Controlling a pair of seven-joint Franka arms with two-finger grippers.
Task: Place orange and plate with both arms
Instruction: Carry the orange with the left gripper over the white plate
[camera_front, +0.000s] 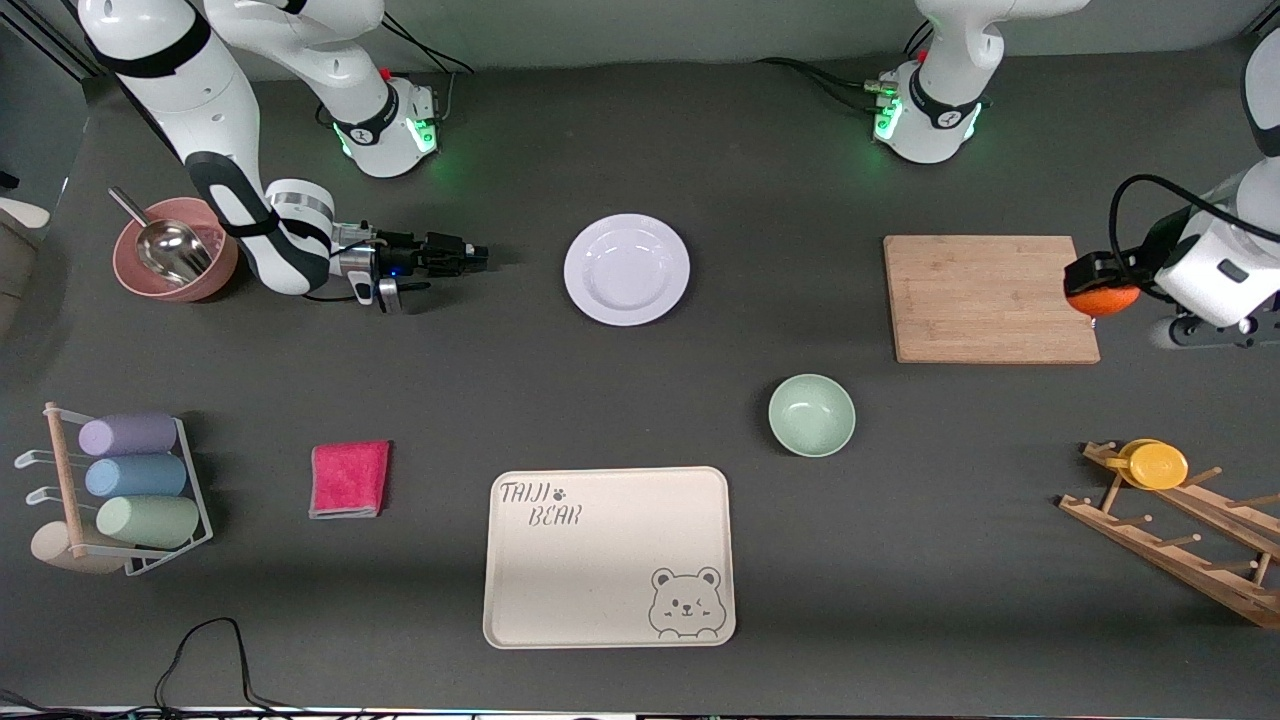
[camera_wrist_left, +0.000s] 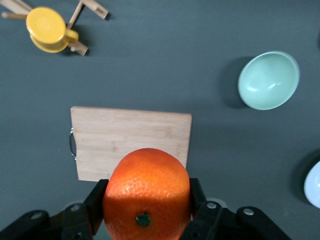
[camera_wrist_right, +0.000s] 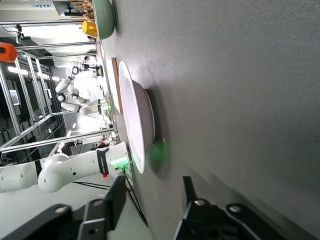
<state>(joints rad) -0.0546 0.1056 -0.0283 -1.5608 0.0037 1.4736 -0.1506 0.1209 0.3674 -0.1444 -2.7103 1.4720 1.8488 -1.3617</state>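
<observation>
The orange (camera_front: 1100, 299) is held in my left gripper (camera_front: 1098, 283), which is shut on it in the air over the end of the wooden cutting board (camera_front: 990, 298) toward the left arm's end of the table. In the left wrist view the orange (camera_wrist_left: 146, 194) fills the space between the fingers (camera_wrist_left: 96, 200). The white plate (camera_front: 627, 269) lies on the table, mid-table toward the arm bases. My right gripper (camera_front: 478, 256) is open and empty, low over the table beside the plate toward the right arm's end. The right wrist view shows the plate (camera_wrist_right: 137, 125) edge-on ahead of the open gripper (camera_wrist_right: 152, 200).
A pale green bowl (camera_front: 811, 415) sits nearer the front camera than the plate. A beige bear tray (camera_front: 609, 557) lies at the front. A pink cloth (camera_front: 349, 479), a rack of cups (camera_front: 130, 480), a pink bowl with scoop (camera_front: 175, 250) and a wooden rack with a yellow cup (camera_front: 1155, 465) stand around.
</observation>
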